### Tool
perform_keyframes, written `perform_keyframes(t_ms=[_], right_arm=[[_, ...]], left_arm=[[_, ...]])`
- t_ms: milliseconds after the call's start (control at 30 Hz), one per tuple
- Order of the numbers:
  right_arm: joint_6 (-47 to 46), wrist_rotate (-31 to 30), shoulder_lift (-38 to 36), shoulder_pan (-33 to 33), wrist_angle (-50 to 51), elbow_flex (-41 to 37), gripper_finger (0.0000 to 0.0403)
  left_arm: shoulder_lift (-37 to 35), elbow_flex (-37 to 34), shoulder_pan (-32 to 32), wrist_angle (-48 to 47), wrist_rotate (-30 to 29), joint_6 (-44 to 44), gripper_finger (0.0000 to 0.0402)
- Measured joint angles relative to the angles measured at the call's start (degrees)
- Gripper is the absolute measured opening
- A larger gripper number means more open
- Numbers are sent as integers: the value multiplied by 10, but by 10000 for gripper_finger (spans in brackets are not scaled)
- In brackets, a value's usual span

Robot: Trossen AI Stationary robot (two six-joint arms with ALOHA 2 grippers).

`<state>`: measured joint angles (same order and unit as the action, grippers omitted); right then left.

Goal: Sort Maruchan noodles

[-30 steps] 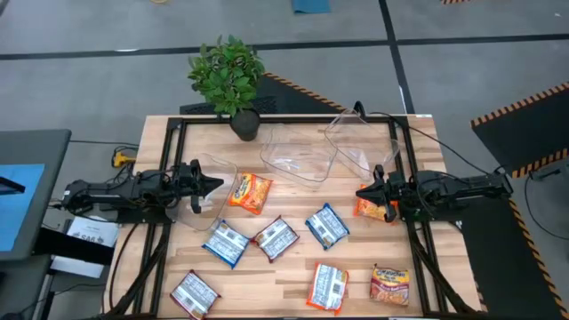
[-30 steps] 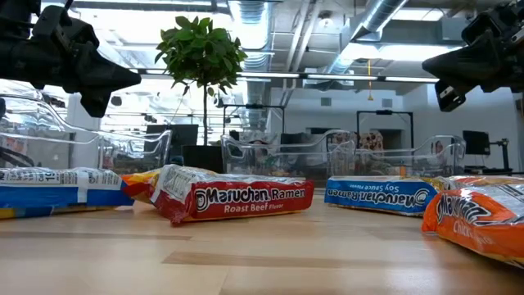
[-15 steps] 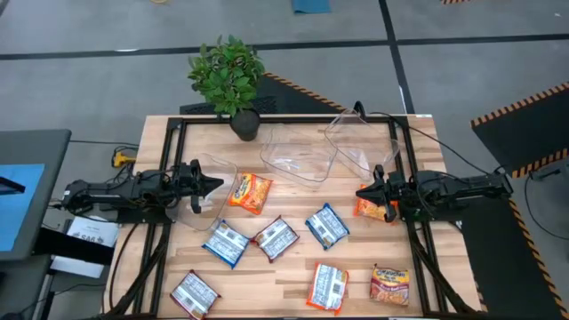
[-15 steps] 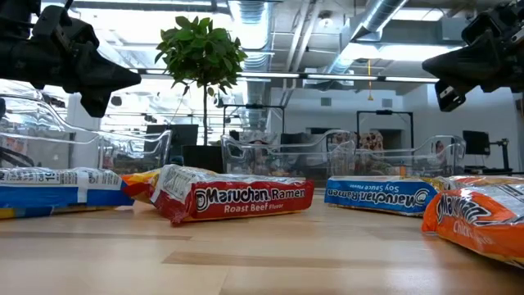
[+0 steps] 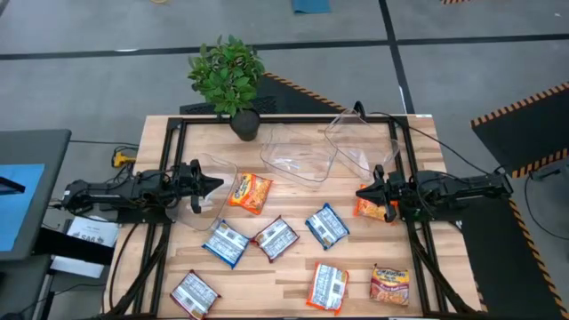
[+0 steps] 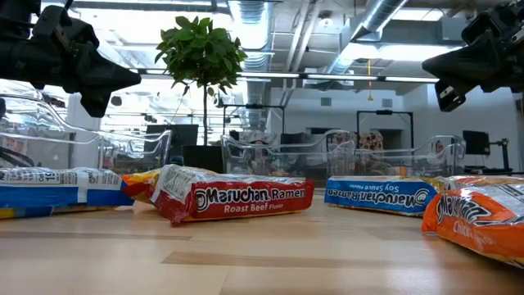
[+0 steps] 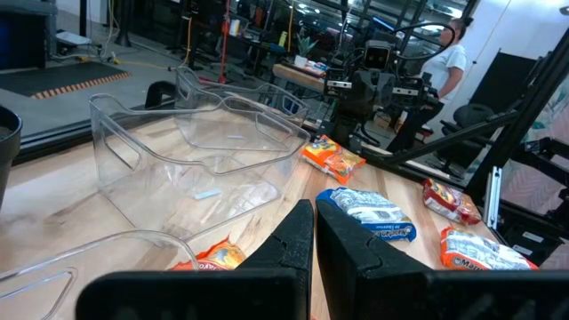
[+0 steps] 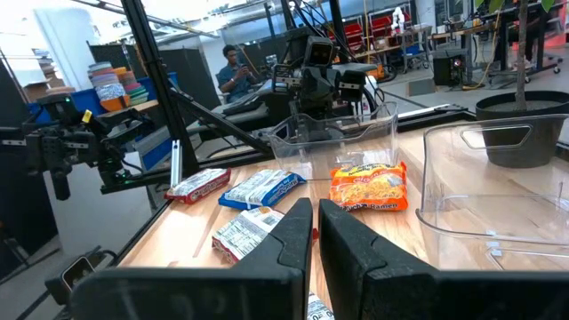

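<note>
Several Maruchan noodle packets lie flat on the wooden table: an orange one (image 5: pixel 250 192), a blue-and-white one (image 5: pixel 327 226), a red-and-white one (image 5: pixel 275 238), and more along the near edge (image 5: pixel 328 286). Another orange packet (image 5: pixel 373 210) lies just below my right gripper (image 5: pixel 360 192). That gripper is shut, level and held above the table at the right edge. My left gripper (image 5: pixel 216 185) is shut and level at the left edge, over a clear bin (image 5: pixel 213 200). Neither touches anything.
Two more clear bins (image 5: pixel 300 153) (image 5: pixel 363 142) stand at the far middle and far right. A potted plant (image 5: pixel 228 76) stands at the far edge. Bare wood shows between the packets in the middle. A person (image 7: pixel 449 53) is in the room beyond.
</note>
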<state>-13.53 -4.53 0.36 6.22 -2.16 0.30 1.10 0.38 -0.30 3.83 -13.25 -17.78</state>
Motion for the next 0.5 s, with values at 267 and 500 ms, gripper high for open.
perform_keyframes(t_ms=[267, 500], right_arm=[[0, 0, 0, 0, 0, 0, 51], [1, -13, 0, -8, -1, 0, 51]], left_arm=[[0, 0, 0, 0, 0, 0, 0], [0, 0, 0, 0, 0, 0, 0]])
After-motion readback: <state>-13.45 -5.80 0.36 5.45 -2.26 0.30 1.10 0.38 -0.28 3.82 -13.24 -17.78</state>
